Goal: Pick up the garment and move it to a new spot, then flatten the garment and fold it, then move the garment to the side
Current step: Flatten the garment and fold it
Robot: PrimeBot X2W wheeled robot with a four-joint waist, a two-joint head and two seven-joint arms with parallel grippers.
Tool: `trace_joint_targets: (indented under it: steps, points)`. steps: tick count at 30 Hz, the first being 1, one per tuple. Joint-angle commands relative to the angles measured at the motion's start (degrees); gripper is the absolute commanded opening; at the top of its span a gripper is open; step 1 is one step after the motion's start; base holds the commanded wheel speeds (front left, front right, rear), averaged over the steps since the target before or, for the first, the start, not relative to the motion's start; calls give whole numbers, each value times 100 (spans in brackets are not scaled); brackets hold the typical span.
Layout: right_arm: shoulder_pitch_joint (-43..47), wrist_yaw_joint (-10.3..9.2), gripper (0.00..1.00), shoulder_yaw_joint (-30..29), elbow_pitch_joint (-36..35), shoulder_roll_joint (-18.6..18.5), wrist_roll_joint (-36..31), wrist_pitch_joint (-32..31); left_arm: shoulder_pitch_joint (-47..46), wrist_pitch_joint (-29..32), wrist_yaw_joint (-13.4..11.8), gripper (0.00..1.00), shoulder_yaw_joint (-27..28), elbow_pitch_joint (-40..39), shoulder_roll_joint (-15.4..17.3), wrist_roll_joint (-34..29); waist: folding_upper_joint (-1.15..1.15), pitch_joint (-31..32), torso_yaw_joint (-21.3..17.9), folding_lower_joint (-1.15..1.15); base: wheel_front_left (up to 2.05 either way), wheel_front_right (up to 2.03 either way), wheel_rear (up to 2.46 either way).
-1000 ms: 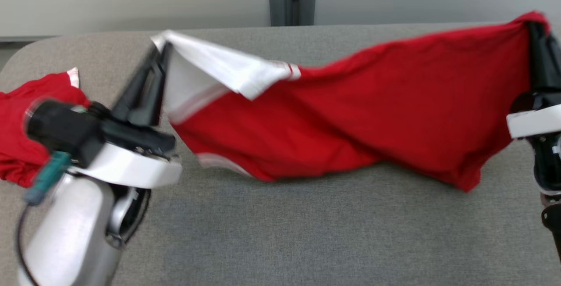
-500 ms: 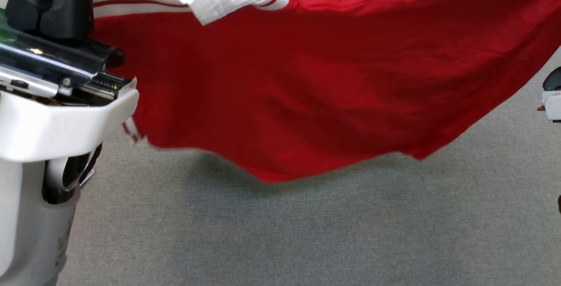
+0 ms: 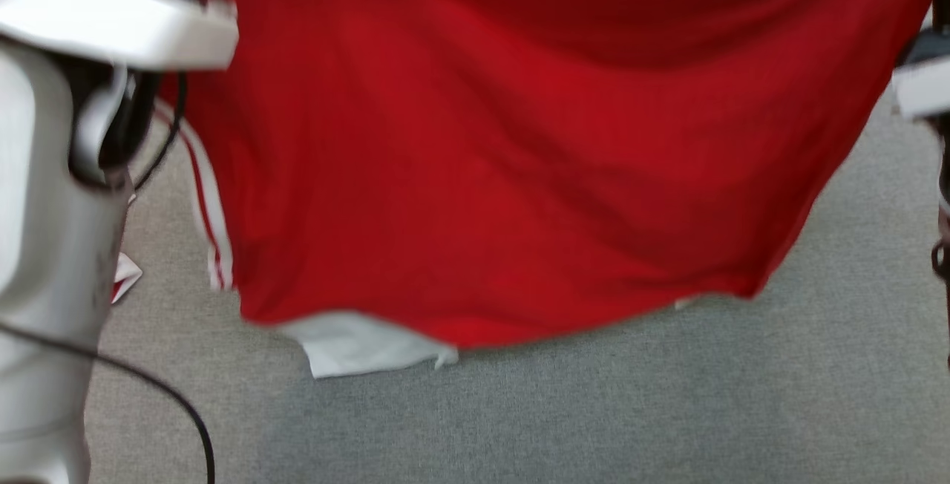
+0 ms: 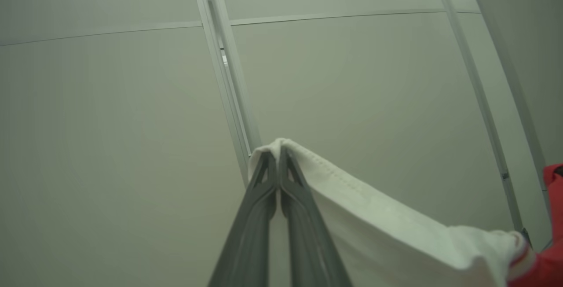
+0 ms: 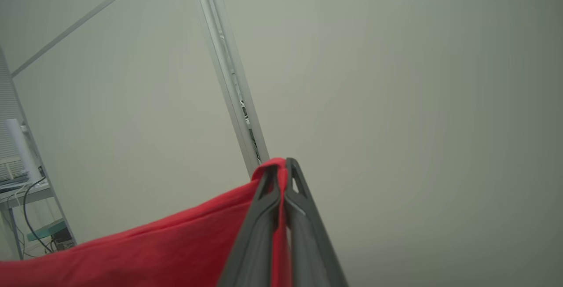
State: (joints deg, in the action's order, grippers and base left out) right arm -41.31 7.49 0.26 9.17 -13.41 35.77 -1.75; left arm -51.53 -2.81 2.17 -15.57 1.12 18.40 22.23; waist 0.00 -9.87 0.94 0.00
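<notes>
The left gripper [image 4: 278, 153] is pinching a white corner of the garment [image 3: 505, 172], its fingers pressed together with the cloth folded over their tips. The right gripper [image 5: 281, 166] is clamping a red corner the same way, fingers tight on the fabric. Between them the garment is hanging spread like a red curtain over the desk [image 3: 594, 410]. White stripes are running down its left side and a white flap is showing under its lower edge; whether that flap is touching the desk I cannot tell. Both grippers are pointing up toward a pale wall [image 4: 110, 146]. A black cable [image 3: 171, 402] is trailing beside the left arm [image 3: 44, 246].
</notes>
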Motion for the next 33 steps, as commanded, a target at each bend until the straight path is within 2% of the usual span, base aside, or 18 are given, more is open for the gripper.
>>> trace_joint_targets:
  steps: [1, 9, 16, 17, 21, 26, 29, 33]
  points:
    - [-447, 2, 0, 77, 370, -67, -75, 72, -466, -10, 108, 0, -28, 533, -53, 47, 0, -178, 18, 0, 0, 0, 0]
    - [-2501, 2, 0, 658, 2509, 84, -470, 475, -2405, 48, 409, 0, -273, 3219, -273, 105, 0, -629, -27, 0, 0, 0, 0]
    - [-3927, 2, 0, 840, 4303, 502, -771, 1236, -3601, 5, 443, 0, -266, 4915, -378, 146, 0, -881, -110, 0, 0, 0, 0]
    - [-3927, 2, 0, 840, 4303, 502, -771, 1236, -3601, 5, 443, 0, -266, 4915, -378, 146, 0, -881, -110, 0, 0, 0, 0]
    - [-4352, 2, 0, 1046, 5034, 648, -898, 1344, -3876, 42, 488, 0, -370, 5546, -525, 226, 0, -1038, -52, 0, 0, 0, 0]
    - [-4379, 2, 0, 1339, 5515, 721, -741, 1297, -3703, -14, 531, 0, -522, 6037, -749, 435, 0, -1221, 65, 0, 0, 0, 0]
    - [-4131, 2, 0, 1620, 5485, 637, -520, 1232, -3431, -122, 540, 0, -686, 6019, -899, 673, 0, -1336, 150, 0, 0, 0, 0]
    - [-3370, 2, 0, 1934, 5074, 553, 211, 1110, -2645, -580, 529, 0, -886, 5813, -813, 1044, 0, -1331, 209, 0, 0, 0, 0]
